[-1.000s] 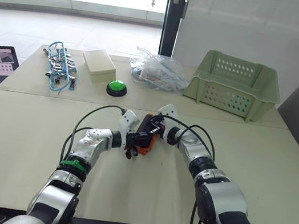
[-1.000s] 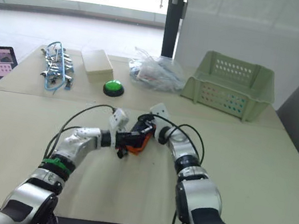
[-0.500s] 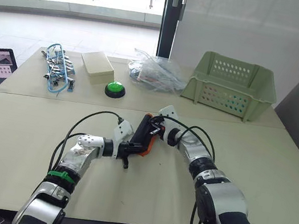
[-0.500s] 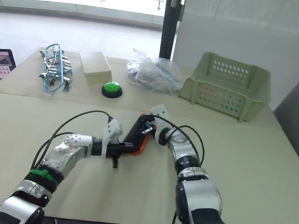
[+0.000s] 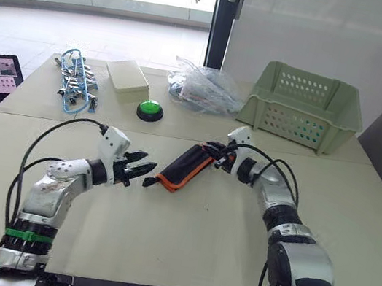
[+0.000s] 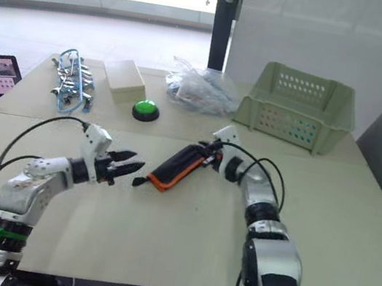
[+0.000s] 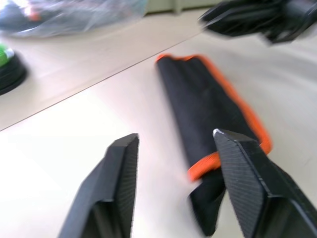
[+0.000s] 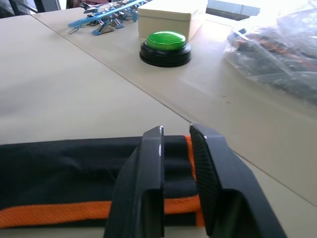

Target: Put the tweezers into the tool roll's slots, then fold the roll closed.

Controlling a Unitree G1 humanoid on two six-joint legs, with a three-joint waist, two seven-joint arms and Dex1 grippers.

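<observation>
As you look down from the head views, you see one tool roll (image 5: 184, 165) lying folded shut on the bench (image 5: 183, 230), a slim black bundle with orange edging, its long axis running diagonally from the near end by your left arm up toward your right arm. Your left pincer (image 5: 143, 171) sits just short of that near end with its two fingers spread, not touching the fabric; your right pincer (image 5: 217, 154) is at the far end. Behind them you can count one green button (image 5: 149, 110), one pale box (image 5: 127, 81), one blue-corded tool cluster (image 5: 75, 83), one clear plastic bag (image 5: 204, 90) and one green basket (image 5: 302, 107). Through the left wrist view, the roll (image 7: 210, 124) stretches away between the two spread fingers (image 7: 119, 168), orange trim along one long edge and across its near end. Through the right wrist view, your right pincer (image 8: 176, 133) has its fingers nearly together, resting over the roll's (image 8: 74, 163) end; whether they pinch the fabric you cannot tell.
</observation>
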